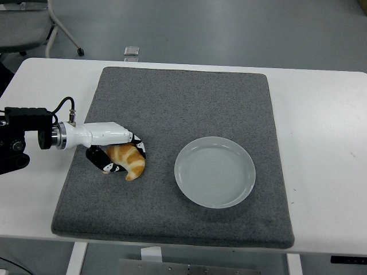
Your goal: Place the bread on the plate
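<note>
Clearly, the bread (129,161), a golden croissant, is being grasped by the left hand (117,153), whose fingers (137,145) are curled over its top while the thumb is tucked against its nearer side. It lies on the grey mat (172,103), directly under the palm, and whether it is clear of the mat cannot be told. The right hand is not in view.

Nearest the hand, only bare mat is seen, so no obstacle is met at the start. To the right of the hand, well apart from it, the pale plate (214,171) is found, lying flat on the same mat with nothing on it. Beyond the hand, the mat runs on to the far part of the white bench (321,109).

The step in hand is judged to be the securing of the grip. A soft pastry is easily crushed, so the closing should be kept gentle and even. The croissant should be raised straight up until the plate's rim can be cleared, then carried rightward and lowered onto the plate's middle before the fingers are released.
</note>
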Robot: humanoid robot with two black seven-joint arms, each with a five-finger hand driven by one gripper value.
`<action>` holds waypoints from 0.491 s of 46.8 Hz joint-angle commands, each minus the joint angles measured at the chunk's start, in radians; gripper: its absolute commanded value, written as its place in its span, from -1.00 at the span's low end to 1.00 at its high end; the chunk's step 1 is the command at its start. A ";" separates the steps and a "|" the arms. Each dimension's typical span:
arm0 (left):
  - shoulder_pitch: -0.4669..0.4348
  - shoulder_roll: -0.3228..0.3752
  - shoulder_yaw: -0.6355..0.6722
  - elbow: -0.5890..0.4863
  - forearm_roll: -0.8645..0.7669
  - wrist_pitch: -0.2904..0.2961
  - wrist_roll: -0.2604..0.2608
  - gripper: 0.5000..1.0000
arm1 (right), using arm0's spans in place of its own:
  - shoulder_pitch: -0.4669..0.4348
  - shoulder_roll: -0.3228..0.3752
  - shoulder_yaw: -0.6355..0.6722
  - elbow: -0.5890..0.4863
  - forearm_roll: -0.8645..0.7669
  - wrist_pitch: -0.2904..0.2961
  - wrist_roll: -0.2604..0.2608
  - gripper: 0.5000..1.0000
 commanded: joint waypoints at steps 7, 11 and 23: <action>0.000 0.000 -0.001 0.002 0.000 0.026 0.001 -1.00 | 0.000 0.000 0.000 0.000 0.000 0.000 0.000 0.72; -0.002 0.000 -0.004 0.000 0.003 0.044 0.000 -1.00 | 0.000 0.000 0.000 0.000 0.000 0.000 0.000 0.72; -0.080 0.014 -0.052 -0.006 -0.017 0.043 0.000 -1.00 | 0.000 0.000 0.000 0.000 0.000 0.000 0.000 0.72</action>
